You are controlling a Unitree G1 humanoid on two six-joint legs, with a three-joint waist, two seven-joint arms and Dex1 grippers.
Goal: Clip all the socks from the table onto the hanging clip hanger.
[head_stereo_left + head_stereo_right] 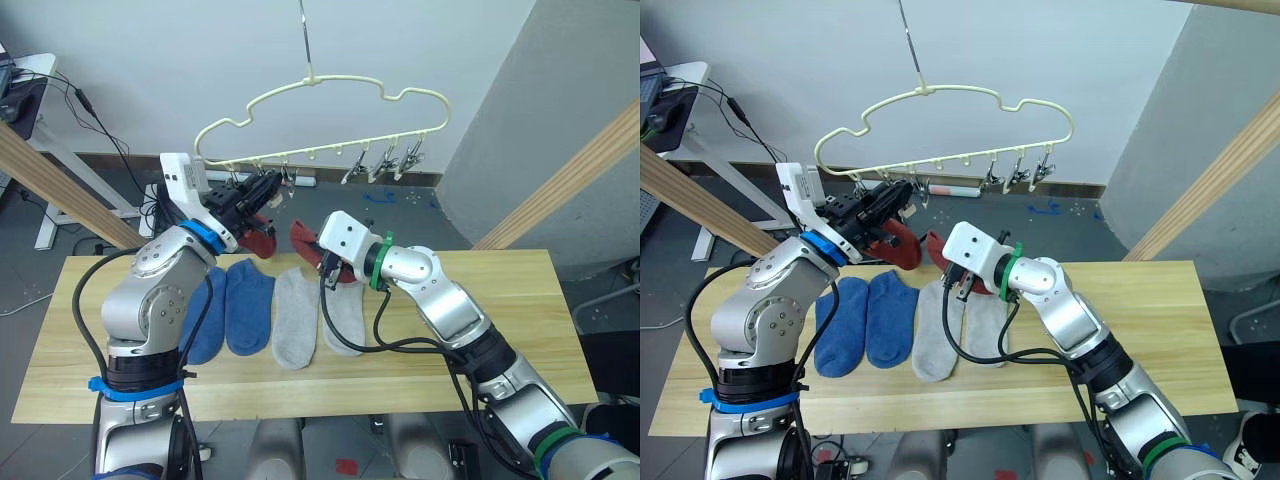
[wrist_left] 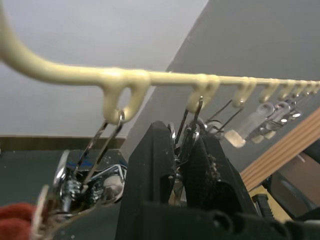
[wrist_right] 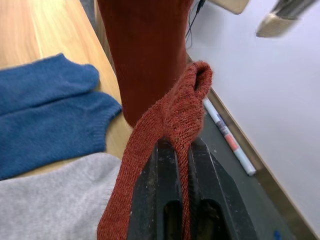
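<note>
- The right gripper (image 1: 326, 262) was clamped on the cuff of a red sock (image 3: 170, 120), held above the far table (image 1: 520, 290) edge, near the middle.
- The left gripper (image 1: 262, 190) was raised to the hanger (image 1: 330, 120), its fingers (image 2: 155, 165) pinched together on a clip (image 2: 186, 131) near the left end of the clip row.
- A second red sock (image 1: 262, 240) hung just below the left gripper, apparently from the neighbouring clip; the attachment itself could not be confirmed.
- Key relation: the pinched clip lay up and to the left of the held cuff, a short way off. The held sock ran downward from the cuff, its long axis roughly vertical.
- Judgement: the cuff would need to be lifted towards the left gripper and into the clip; the right arm carried the sock, the left arm served the clip.
- Two blue socks (image 1: 232, 305) and two grey socks (image 1: 296, 315) lay flat side by side on the table, below both grippers.
</note>
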